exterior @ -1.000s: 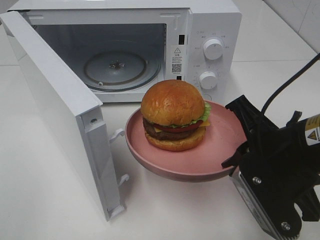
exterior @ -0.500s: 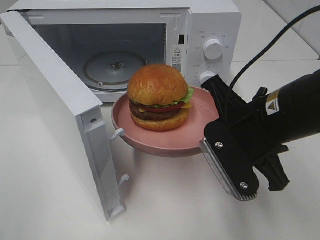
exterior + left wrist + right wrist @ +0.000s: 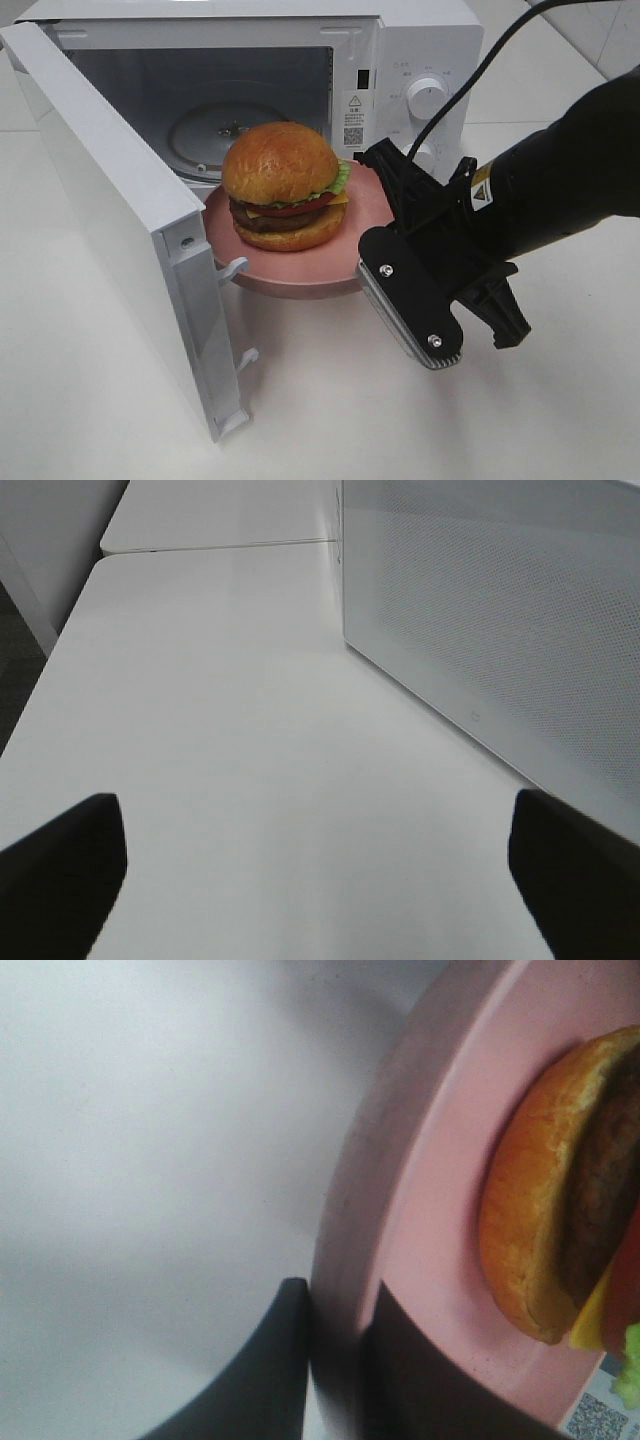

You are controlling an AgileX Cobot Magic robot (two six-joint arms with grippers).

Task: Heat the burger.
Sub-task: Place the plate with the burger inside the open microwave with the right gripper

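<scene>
- Pinching the rim of the pink plate (image 3: 290,285) between narrow jaws, our right end effector (image 3: 340,1355) has one finger on the underside and one on the upper face, as our right wrist view shows.
- We see the burger (image 3: 283,185) sitting upright on that plate, left of the grip, with its glossy bun on top and patty, cheese, tomato and lettuce showing below.
- We hold the plate clear of the white tabletop (image 3: 330,400), at the mouth of the white microwave (image 3: 430,60), in front of its glass turntable (image 3: 200,130).
- The microwave door (image 3: 110,220) stands swung wide to the left, just beside the plate's left edge.
- Our left end effector (image 3: 320,880) is spread wide and holds nothing; its wrist view shows bare tabletop, with the door's perforated panel (image 3: 500,610) beside it.
- We see the upper control knob (image 3: 427,98) above the right arm.
</scene>
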